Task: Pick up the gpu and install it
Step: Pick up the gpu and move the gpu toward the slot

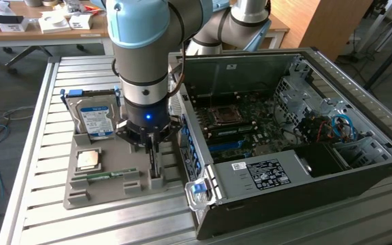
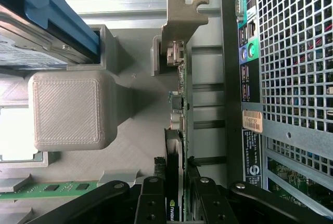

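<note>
The gripper is down at the grey tray on the slatted metal table. It is clamped on the gpu, which stands on its long edge in a narrow slot along the side of the tray at the exterior view's right. In the wrist view the gripper straddles the upper edge of the gpu. The black fingers lie against both faces of the card, and a logo shows between them. The card runs away from the camera to its metal bracket, and its lower edge is seated in the slot of the tray. The blue-labelled hard drive leans in its holder at the far end of the tray, and in the wrist view the hard drive shows its blue rail. A processor lies flat near the middle of the tray. The green memory stick sits on edge at the near end, and the wrist view shows the memory stick beside a grey block. Just beside the tray, at the exterior view's right, the open computer case lies on its side, with the motherboard facing up and the power supply near the front. In the wrist view the case's perforated rear panel runs close alongside the gpu.
</note>
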You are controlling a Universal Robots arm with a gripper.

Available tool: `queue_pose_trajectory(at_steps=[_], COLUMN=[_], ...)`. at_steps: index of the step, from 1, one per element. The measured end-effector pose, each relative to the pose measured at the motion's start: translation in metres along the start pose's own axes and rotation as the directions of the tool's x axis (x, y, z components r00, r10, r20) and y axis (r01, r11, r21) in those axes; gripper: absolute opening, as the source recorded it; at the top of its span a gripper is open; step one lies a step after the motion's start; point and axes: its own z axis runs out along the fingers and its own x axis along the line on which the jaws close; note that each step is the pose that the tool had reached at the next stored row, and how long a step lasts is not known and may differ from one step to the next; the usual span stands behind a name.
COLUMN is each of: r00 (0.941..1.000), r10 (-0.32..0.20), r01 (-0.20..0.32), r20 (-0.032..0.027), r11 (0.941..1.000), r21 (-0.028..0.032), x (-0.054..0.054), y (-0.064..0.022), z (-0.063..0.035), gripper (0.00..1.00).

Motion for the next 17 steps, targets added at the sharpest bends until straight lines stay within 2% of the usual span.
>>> queue_pose_trajectory(at_steps=[13,17], r00=[0.9999,0.9999], r10=[-0.013,-0.013], r01=[0.013,0.013], r20=[-0.0005,-0.0006], r11=[0.9999,0.9999], r21=[-0.0006,-0.0004], x=[-0.0001,-0.0001], y=[0.0,0.0002], z=[0.0,-0.0027], gripper=[0.26,0.26])
